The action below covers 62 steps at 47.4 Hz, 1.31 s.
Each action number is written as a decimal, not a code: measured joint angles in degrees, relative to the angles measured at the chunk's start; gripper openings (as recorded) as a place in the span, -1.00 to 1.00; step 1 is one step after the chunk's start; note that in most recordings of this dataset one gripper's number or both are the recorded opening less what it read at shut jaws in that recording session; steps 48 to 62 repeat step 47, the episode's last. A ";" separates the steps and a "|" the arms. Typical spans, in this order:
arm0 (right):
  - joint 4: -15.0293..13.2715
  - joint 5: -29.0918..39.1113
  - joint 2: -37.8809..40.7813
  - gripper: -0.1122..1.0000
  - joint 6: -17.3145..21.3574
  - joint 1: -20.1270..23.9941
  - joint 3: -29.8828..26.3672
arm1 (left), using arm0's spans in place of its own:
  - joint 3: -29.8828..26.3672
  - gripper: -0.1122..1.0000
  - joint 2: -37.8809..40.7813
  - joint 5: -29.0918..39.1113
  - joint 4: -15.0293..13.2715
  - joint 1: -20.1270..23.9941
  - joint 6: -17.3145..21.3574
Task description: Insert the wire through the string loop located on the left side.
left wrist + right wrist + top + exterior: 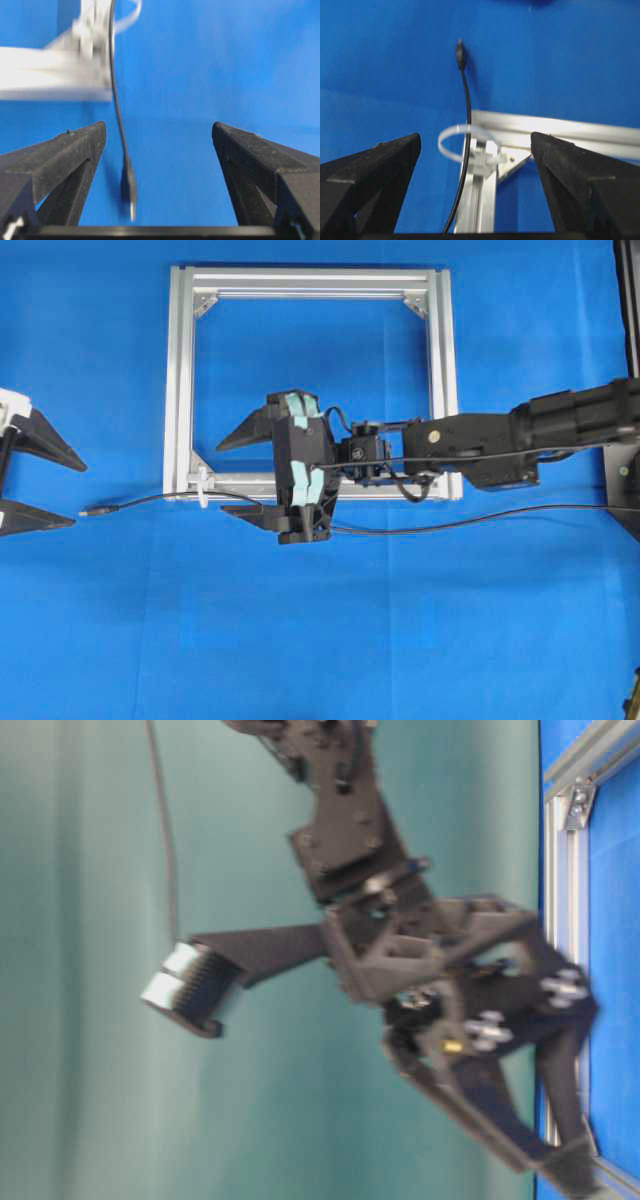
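The silver aluminium frame [310, 385] sits square on the blue table [320, 640], and there at its seven o'clock corner is the string loop [203, 486], a small white tie standing off the rail. The wire [150, 502] lies across the cloth along the frame's lower rail, passes over that loop in the right wrist view, and ends in its plug tip [88, 511] out at nine o'clock, beyond the frame. The left claw [35, 485] waits at the far nine o'clock edge of the overhead view, fingers spread wide with nothing between them; its wrist view shows the plug lying loose on the cloth midway between the two black fingers [60, 160], touching neither. The right claw [245, 472] hangs over the frame's lower rail near six o'clock, also fully spread and holding nothing, one finger inside the frame, the other just outside it. The wire trails beneath the right claw and runs off toward three o'clock. The frame's rail and the loop stand between the two claws. Open blue cloth fills everything from four to eight o'clock, and the frame's interior is bare cloth too. In the table-level view the arm is blurred.
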 measured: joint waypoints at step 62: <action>-0.09 2.11 -6.68 0.84 0.00 0.00 0.09 | -0.70 0.68 -3.96 -5.01 1.14 2.20 3.69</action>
